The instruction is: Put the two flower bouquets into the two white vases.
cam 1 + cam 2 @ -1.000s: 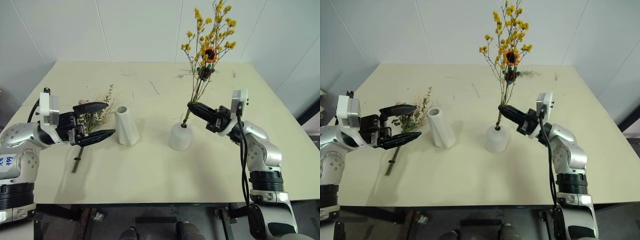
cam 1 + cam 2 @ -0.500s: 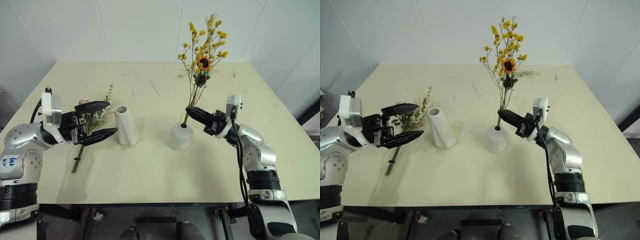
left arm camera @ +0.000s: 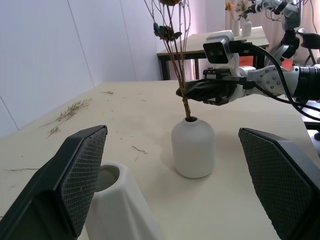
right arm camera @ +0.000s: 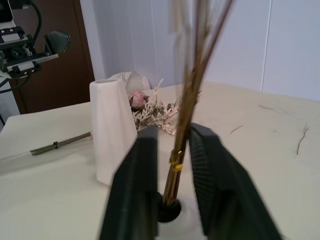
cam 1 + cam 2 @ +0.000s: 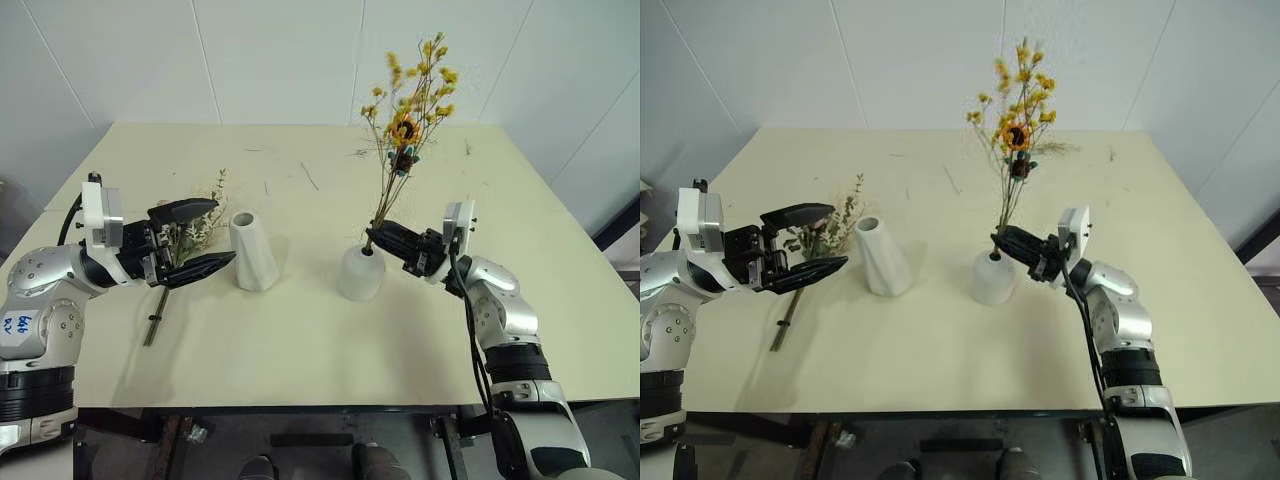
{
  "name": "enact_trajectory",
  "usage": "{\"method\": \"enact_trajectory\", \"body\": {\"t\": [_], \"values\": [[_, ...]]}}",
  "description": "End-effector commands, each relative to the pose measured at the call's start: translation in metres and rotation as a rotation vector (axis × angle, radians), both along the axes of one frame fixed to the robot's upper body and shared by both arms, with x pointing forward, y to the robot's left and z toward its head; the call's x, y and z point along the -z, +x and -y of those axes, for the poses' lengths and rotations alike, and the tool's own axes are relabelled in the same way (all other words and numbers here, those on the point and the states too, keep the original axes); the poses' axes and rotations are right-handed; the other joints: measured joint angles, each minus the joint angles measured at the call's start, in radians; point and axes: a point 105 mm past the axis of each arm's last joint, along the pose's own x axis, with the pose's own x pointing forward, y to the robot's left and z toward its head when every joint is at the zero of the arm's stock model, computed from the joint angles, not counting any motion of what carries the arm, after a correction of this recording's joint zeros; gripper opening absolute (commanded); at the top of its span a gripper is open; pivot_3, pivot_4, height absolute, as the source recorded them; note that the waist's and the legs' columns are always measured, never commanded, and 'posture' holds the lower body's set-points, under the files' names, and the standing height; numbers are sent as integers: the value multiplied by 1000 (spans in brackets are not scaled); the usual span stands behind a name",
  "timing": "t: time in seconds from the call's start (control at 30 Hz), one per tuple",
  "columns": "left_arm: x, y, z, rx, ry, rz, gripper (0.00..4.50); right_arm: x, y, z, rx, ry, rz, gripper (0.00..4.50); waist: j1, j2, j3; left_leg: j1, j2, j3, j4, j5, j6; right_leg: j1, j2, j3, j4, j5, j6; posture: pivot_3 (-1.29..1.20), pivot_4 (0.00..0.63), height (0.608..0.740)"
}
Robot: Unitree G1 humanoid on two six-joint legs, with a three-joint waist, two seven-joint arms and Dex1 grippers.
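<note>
From the head camera I see the tabletop [image 5: 300, 330] with both vases near its middle. The short vase [image 5: 361, 272] stands upright, and the yellow bouquet [image 5: 410, 95] rises from its narrow mouth, stems planted in the opening and leaning slightly toward 1 o'clock, with the blossoms high above.

My right hand [image 5: 377, 238] sits at 3 o'clock of that vase, just above its mouth, pointing toward 9 o'clock. In the right wrist view its two fingers [image 4: 136, 170] flank the stems with a narrow gap on each side; they look slackened, parted rather than clamped, with the stems between them. I cannot tell whether one finger touches the stems.

The tall vase [image 5: 252, 250] stands at 9 o'clock of the short one, well apart from it, mouth up and tilted a little in shape. It holds nothing.

The pink bouquet [image 5: 192, 225] lies flat on the tabletop at 9 o'clock of the tall vase, blooms toward 1 o'clock and its stem [image 5: 154, 325] running toward 7 o'clock.

My left hand [image 5: 205, 238] hovers over that bouquet's head, fingers spread wide and holding nothing, pointing at the tall vase. The left wrist view shows the two fingers [image 3: 82, 172] far apart with the tall vase's rim just below them.

Loose twigs [image 5: 309, 175] lie scattered toward the far edge.
</note>
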Motion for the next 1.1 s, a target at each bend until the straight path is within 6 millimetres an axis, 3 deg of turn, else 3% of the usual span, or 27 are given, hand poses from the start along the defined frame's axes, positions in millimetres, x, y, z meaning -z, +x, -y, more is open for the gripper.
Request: {"method": "enact_trajectory", "body": {"t": [0.03,0.27,0.77,1.1], "values": [[-11,-7,-2,-15,6,64,4500,-8,-3,6,12,-33,64,2339,1,0,0,0,0,0,0,0,0,0,0,0,0,0,0,0,150,740],[-10,-7,-5,-31,0,66,4500,-13,-5,12,8,-24,70,4433,1,0,0,0,0,0,0,0,0,0,0,0,-1,0,0,0,150,740],[-13,-4,-5,-34,4,71,4500,-19,-9,8,-50,16,48,4433,1,0,0,0,0,0,0,0,0,0,0,0,-1,0,0,0,150,740],[-13,-3,-7,-37,5,69,4500,-28,-27,2,-110,5,100,4433,2,0,0,0,0,0,0,0,0,0,0,0,-1,0,0,0,150,740]]}}
